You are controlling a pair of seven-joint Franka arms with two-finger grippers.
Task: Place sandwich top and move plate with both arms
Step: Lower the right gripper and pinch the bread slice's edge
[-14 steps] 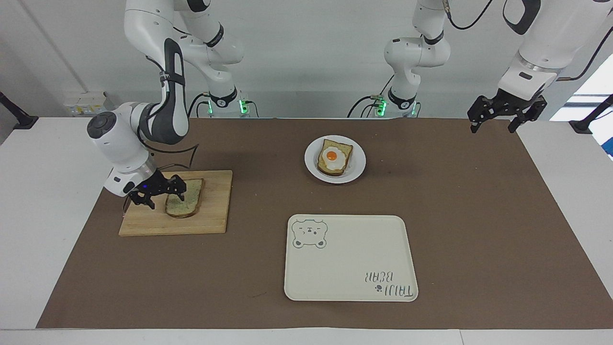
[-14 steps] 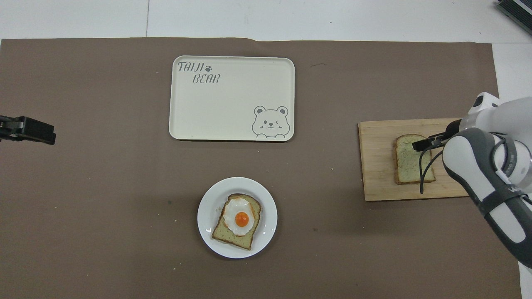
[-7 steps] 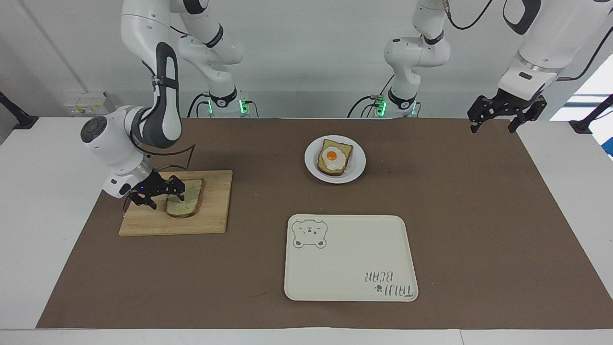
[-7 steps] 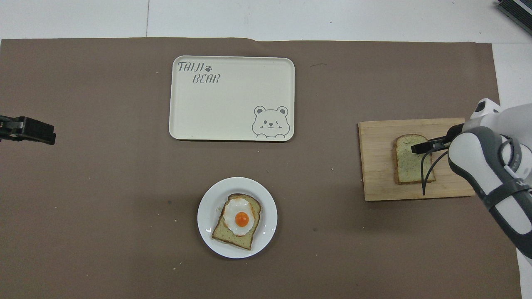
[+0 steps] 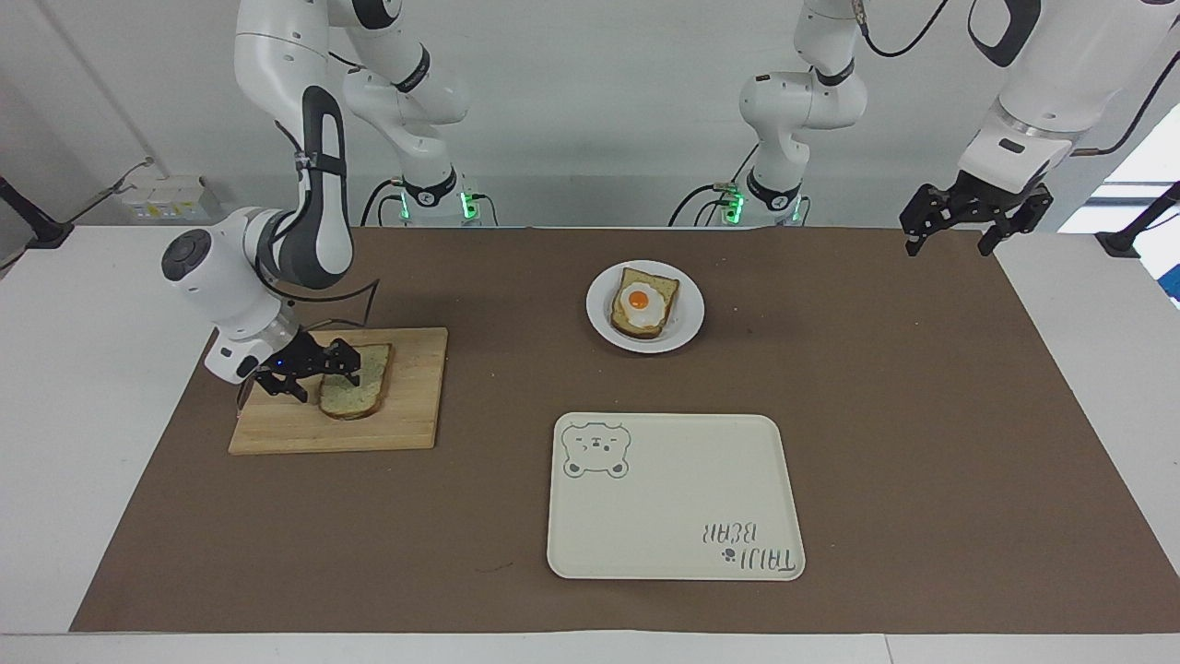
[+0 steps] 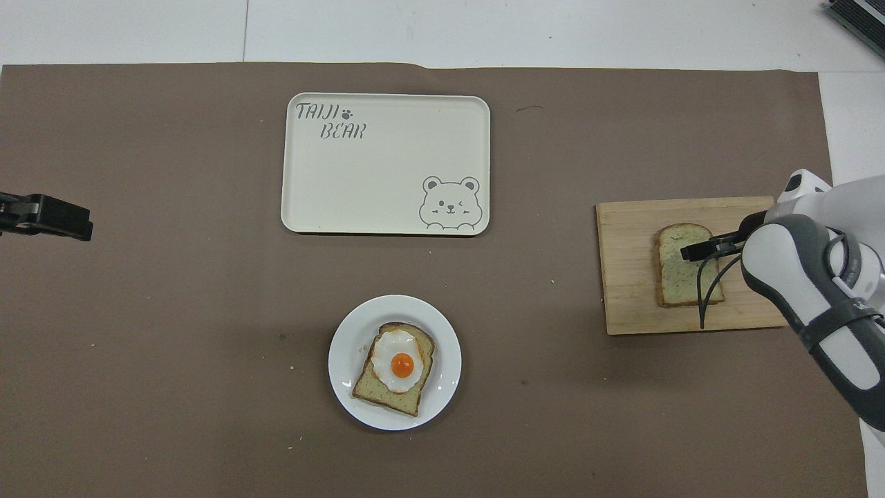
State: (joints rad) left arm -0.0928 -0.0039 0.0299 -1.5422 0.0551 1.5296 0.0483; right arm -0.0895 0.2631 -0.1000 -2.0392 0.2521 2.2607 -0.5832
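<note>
Facing view, frame's left: the right gripper (image 5: 313, 371) straddles the sandwich top's (image 5: 358, 395) edge on the cutting board (image 5: 406, 406), jaws released; a shallow pinch could slip. Upper right, the left gripper (image 5: 959, 229) waits, released.

Overhead view: the plate (image 6: 442, 346) sits low centre.

Matt brown paper-like sheet (image 5: 922, 443) over smooth white bench (image 5: 83, 443). Pale grainy wooden rectangular board (image 5: 406, 415), unvarnished. Speckled porous bread slice with brown crust (image 5: 361, 392). Glossy small round white plate (image 5: 687, 314). Smooth matt cream rectangular tray (image 5: 673, 516). Glossy white plastic arm shells (image 5: 277, 55).
</note>
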